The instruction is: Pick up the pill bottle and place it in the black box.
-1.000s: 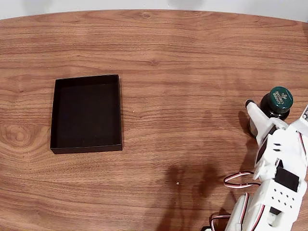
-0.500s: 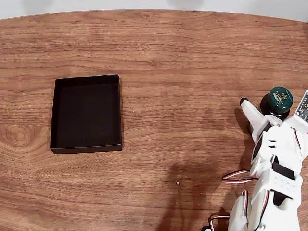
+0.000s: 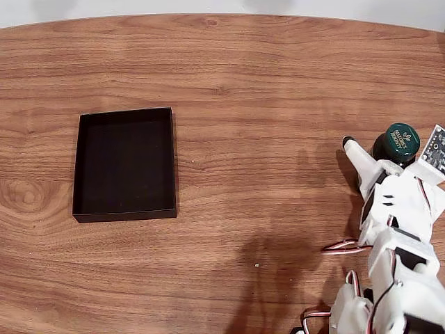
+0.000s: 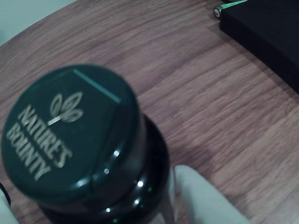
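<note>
The pill bottle stands upright near the table's right edge in the fixed view, its dark green cap facing up. My white gripper reaches up from the lower right and is open. One long finger lies along the bottle's left side, and the other jaw sits to its right. In the wrist view the lettered cap of the pill bottle is very close, and a white finger sits beside the bottle's body. The black box lies flat and empty far to the left.
The brown wooden table stretches between bottle and box. Red and white cables loop beside the arm's base. In the wrist view a flat black object with a small green and silver piece sits at the top right.
My gripper has moved forward, so its left finger now reaches further past the bottle's left side. The bottle's cap has shifted slightly up and to the left.
</note>
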{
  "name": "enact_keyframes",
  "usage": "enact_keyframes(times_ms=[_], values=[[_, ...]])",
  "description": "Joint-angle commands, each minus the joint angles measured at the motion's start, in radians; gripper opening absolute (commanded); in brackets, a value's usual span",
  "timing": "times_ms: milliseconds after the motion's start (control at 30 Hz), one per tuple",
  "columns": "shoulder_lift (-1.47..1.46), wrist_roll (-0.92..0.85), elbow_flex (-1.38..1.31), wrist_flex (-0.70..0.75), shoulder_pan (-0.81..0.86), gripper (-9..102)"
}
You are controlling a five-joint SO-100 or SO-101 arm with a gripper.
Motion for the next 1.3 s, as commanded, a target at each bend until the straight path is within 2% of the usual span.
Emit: enact_keyframes(times_ms=[0,333,533,833,1267], values=[[-0.051,-0.014,-0.101,-0.054,-0.012,44],[-0.229,-0.071,-0.209,-0.170,-0.025,42],[-0.230,-0.097,-0.232,-0.186,-0.058,33],[-0.104,-0.118,-0.156,-0.164,-0.114,21],[0.083,-0.100,-0.005,-0.160,-0.160,18]])
